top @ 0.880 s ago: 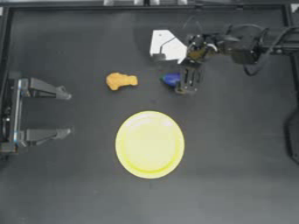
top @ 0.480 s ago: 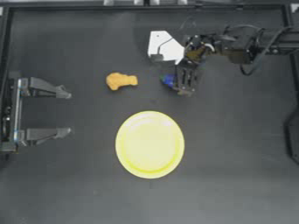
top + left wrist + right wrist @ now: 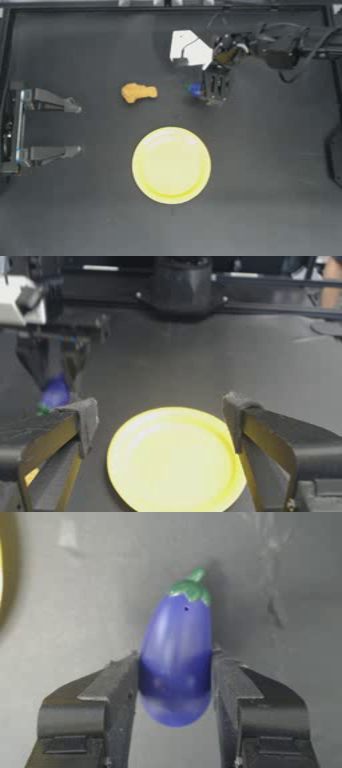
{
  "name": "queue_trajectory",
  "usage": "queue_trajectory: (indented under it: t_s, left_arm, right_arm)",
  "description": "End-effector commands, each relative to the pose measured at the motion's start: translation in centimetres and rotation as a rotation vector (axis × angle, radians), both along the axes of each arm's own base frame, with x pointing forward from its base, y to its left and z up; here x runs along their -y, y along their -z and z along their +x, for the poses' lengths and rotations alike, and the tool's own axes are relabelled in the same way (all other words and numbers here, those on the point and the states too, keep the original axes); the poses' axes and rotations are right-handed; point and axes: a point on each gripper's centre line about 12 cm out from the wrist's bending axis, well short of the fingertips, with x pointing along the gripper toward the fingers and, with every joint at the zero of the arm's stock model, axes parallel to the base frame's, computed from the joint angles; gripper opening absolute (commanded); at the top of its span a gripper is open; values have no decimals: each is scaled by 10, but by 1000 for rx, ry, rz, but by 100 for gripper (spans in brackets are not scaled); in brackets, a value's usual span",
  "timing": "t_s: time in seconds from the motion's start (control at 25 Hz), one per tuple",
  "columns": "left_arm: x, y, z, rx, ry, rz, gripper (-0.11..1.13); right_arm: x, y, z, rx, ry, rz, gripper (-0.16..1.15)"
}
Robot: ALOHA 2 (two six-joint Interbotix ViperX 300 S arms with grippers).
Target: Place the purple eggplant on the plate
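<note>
The purple eggplant [image 3: 196,89] is a small glossy blue-purple toy with a green cap, above the plate's right side in the top view. My right gripper [image 3: 214,89] reaches in from the upper right. In the right wrist view both fingers [image 3: 117,687] press on the flanks of the eggplant [image 3: 177,657], whose green cap points away from the wrist. The yellow plate [image 3: 171,165] lies bare in the middle of the table, away from the eggplant. My left gripper [image 3: 75,128] is parked open at the left edge. The left wrist view shows the plate [image 3: 175,461] and the eggplant [image 3: 56,391] beyond it.
An orange-yellow lumpy piece [image 3: 137,92] lies to the left of the eggplant. A white angular object [image 3: 188,47] is fixed to the right arm, near the table's back edge. Bare dark table lies between the eggplant and the plate.
The right gripper has shifted only slightly at the eggplant, which stays at the same spot. The left arm has not moved.
</note>
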Motion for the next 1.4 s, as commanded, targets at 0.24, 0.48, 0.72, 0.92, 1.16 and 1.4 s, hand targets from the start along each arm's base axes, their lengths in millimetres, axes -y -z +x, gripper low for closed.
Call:
queue_trajectory:
  t_s: [0.24,0.48,0.72,0.92,1.16,1.4]
  left_arm:
    - [-2,-5,3,6,-7,-1,103]
    - [-2,-5,3,6,-7,-1,103]
    - [-2,-5,3,6,-7,-1,103]
    - [-2,-2,2,2,-8,-1,103]
    - [-2,1,-2,4,-15,-26,103]
    - [-2,-2,-1,8,-14,-20,103]
  right_arm:
    - [-53,-79,23,162,-112,-29,31]
    - [-106,-88,38,193,-179,16,31]
    - [-140,-77,49,201,-201,44,31]
    - [-152,-55,61,190,-216,52,31]
    - [-154,-23,71,151,-202,78,31]
    - [-153,-9,73,129,-200,79,32]
